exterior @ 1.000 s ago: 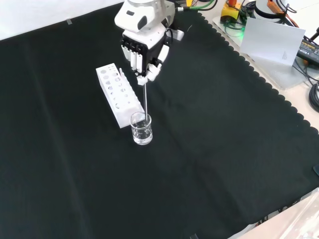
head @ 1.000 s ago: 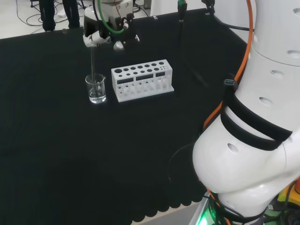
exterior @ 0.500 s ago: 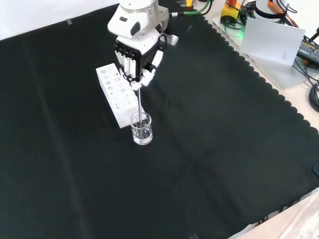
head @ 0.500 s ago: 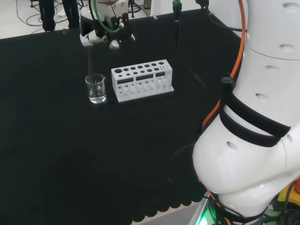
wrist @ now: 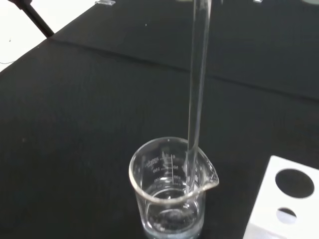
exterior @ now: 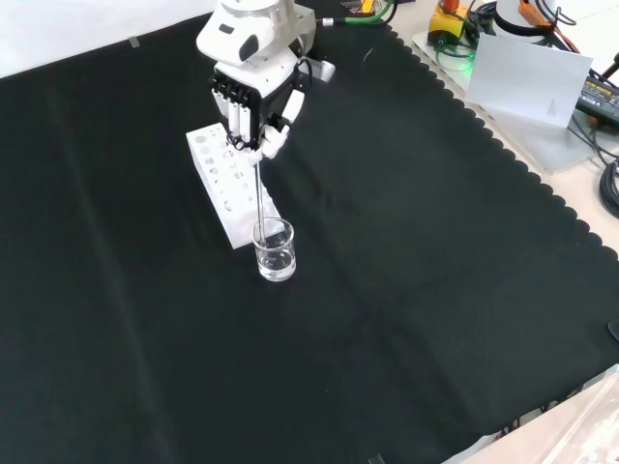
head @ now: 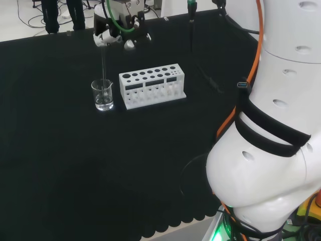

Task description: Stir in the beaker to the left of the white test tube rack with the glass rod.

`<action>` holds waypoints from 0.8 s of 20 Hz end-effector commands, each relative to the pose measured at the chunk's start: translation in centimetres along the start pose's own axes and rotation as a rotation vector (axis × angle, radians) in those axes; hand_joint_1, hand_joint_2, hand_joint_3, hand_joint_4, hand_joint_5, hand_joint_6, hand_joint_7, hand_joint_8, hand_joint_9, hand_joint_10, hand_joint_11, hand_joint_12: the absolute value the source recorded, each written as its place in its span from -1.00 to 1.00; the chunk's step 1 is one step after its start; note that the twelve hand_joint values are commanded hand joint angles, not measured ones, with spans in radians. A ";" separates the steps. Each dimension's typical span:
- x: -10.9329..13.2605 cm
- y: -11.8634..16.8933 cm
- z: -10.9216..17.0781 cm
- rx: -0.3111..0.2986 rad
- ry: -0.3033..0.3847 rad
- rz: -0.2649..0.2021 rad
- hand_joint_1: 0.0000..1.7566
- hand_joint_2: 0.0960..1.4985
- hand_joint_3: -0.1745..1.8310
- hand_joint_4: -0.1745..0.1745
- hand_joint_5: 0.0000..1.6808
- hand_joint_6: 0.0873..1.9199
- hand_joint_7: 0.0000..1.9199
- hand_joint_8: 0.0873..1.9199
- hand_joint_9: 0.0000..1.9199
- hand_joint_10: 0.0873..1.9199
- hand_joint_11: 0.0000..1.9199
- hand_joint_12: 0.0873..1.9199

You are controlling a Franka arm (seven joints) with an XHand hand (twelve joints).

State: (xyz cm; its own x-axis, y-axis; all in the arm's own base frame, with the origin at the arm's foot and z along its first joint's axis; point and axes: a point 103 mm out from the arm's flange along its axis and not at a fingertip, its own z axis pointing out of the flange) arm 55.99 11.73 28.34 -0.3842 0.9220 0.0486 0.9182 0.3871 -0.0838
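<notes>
Glass rod [exterior: 259, 196] is held pinched in curled fingers of robot hand [exterior: 248, 100], its tip dipped inside the beaker [exterior: 275, 249] just beside the white test tube rack [exterior: 229, 183]; stirring should be kept to small circles clear of the wall.

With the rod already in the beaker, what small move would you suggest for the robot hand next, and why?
Probably a small circle of the rod's tip inside the beaker. The robot hand holds the glass rod near-upright, its lower end past the rim, close to the spout side wall, above a little clear liquid. Moving toward the centre should avoid knocking the glass.
</notes>
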 end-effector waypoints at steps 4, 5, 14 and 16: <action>3.1 -3.8 -0.4 -0.011 -0.019 -0.013 0.50 0.39 -1.00 -1.00 0.66 -1.00 0.35 -0.23 0.74 -0.36 0.71 -0.46; 3.3 -3.7 -0.3 -0.017 -0.013 -0.017 0.50 0.39 -1.00 -1.00 0.66 -1.00 0.35 -0.23 0.74 -0.36 0.71 -0.46; 3.6 -0.7 -0.1 -0.028 0.002 -0.033 0.50 0.39 -1.00 -1.00 0.66 -1.00 0.35 -0.23 0.74 -0.36 0.70 -0.46; 3.3 -0.2 0.1 -0.022 0.002 -0.034 0.50 0.39 -1.00 -1.00 0.66 -1.00 0.35 -0.23 0.74 -0.36 0.70 -0.46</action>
State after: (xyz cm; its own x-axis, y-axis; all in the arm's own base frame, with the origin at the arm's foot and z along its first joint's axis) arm 52.73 13.99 28.76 -0.4067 0.9124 0.0456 0.9110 0.4088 -0.0546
